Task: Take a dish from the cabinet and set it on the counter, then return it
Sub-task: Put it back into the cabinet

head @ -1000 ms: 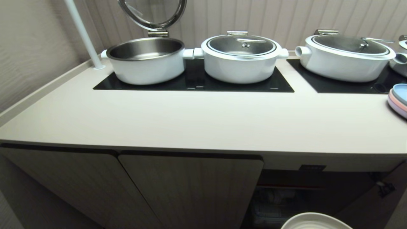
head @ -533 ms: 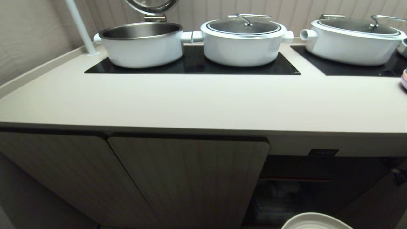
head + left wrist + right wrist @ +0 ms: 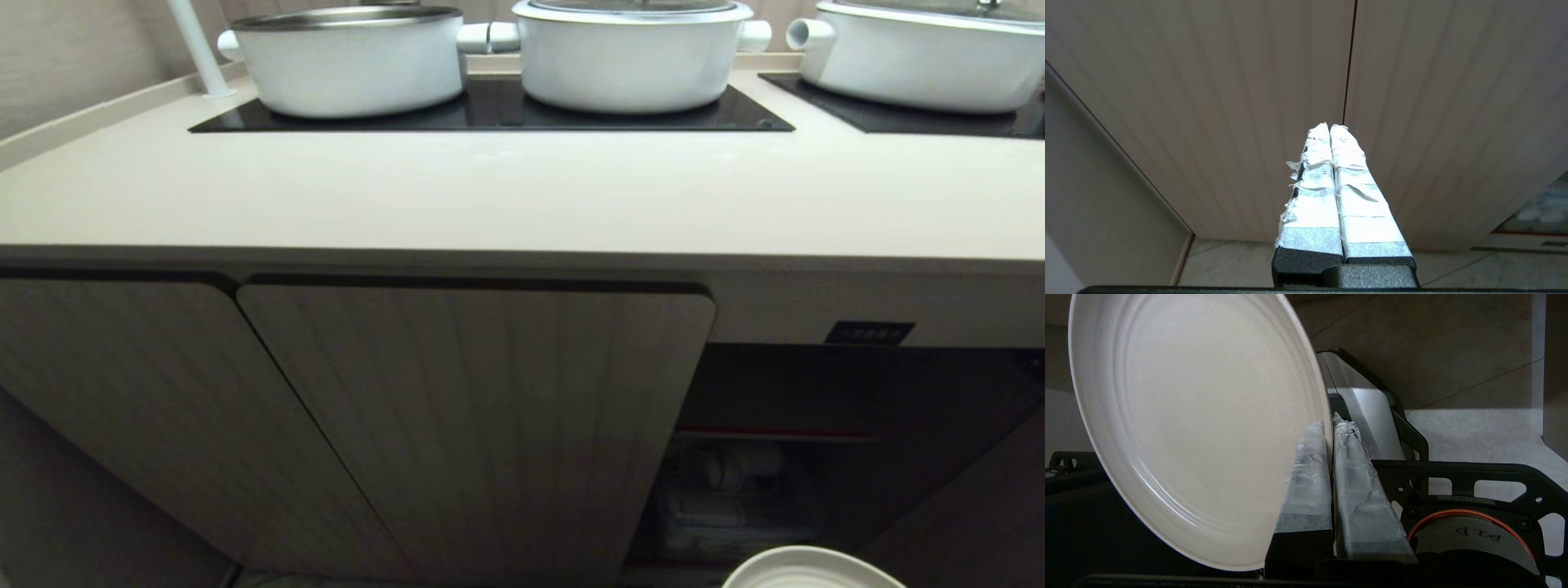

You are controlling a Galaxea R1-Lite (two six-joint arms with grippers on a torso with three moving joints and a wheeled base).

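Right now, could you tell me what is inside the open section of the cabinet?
Inside the cabinet opening, under a red-edged shelf, sits a dim clear plastic box with white cups or bowls on and in it. The closed doors hide everything else inside.

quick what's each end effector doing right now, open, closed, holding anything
Left end effector: closed, empty, facing the cabinet doors.
Right end effector: closed on the rim of the dish.
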